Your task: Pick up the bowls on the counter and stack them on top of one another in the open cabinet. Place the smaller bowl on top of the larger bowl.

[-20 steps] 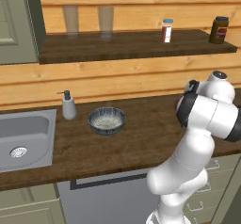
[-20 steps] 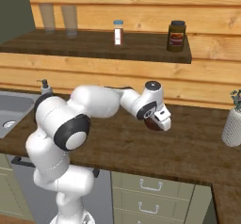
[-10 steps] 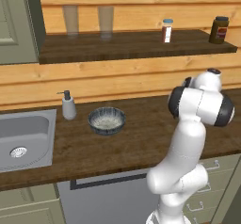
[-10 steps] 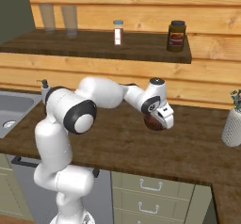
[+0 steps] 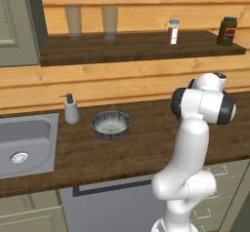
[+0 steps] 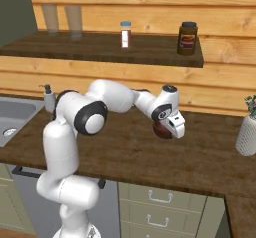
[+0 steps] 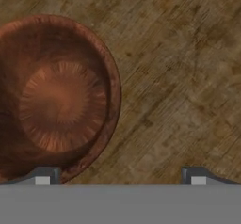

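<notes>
The smaller bowl (image 7: pixel 56 100), glossy reddish-brown, sits on the counter (image 7: pixel 179 77). In the hand view it lies below and to the left. My gripper (image 7: pixel 120 176) hangs open just above it, one fingertip (image 7: pixel 44 176) over the bowl's near rim and the other over bare wood. From the right base view the gripper (image 6: pixel 174 129) half hides this bowl (image 6: pixel 160 131). The larger bowl (image 5: pixel 111 124), ribbed grey-blue, rests far to the left near the sink. The open cabinet (image 5: pixel 141 46) is the dark shelf above.
A steel sink (image 5: pixel 24 141) and a soap dispenser (image 5: pixel 71 110) are at the counter's left. On the shelf stand two glasses (image 5: pixel 73 20), a spice bottle (image 5: pixel 173 31) and a dark jar (image 5: pixel 227 30). A pale vase (image 6: pixel 247 132) stands at the counter's right end.
The arm's elbow has swung upright and the hand has edged a little right over the reddish-brown bowl. The jaws stayed open and neither bowl moved.
</notes>
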{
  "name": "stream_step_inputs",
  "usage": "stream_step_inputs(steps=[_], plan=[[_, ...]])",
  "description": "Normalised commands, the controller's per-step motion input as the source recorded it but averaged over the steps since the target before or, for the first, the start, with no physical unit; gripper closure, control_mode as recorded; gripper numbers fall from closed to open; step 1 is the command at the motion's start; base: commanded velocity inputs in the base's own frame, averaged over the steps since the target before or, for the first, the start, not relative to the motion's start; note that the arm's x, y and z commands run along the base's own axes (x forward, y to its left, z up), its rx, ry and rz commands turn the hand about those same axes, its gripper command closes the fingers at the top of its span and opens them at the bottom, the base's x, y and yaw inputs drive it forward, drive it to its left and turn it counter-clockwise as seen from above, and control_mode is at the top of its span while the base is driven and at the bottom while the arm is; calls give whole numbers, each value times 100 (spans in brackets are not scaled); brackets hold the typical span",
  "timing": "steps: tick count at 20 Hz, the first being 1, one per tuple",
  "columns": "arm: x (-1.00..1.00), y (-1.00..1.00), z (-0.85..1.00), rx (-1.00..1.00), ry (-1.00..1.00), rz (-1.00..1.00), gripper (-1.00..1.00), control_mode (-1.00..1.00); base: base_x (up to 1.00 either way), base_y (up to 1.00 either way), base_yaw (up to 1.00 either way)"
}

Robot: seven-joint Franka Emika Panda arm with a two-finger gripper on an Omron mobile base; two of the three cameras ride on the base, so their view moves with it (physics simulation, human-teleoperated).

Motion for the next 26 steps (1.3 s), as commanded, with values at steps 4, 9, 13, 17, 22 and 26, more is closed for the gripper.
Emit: stream_step_inputs(steps=[4,9,13,17,22,26], plan=[[11,0,-21,2,0,0,-100,-100,0,0,0],[23,0,-17,0,0,0,-100,-100,0,0,0],[28,0,-18,0,0,-1,-100,-100,0,0,0],[17,0,-15,0,0,-1,-100,-100,0,0,0],[0,0,-3,0,0,0,-100,-100,0,0,0],[-1,0,-6,0,0,0,-100,-100,0,0,0]])
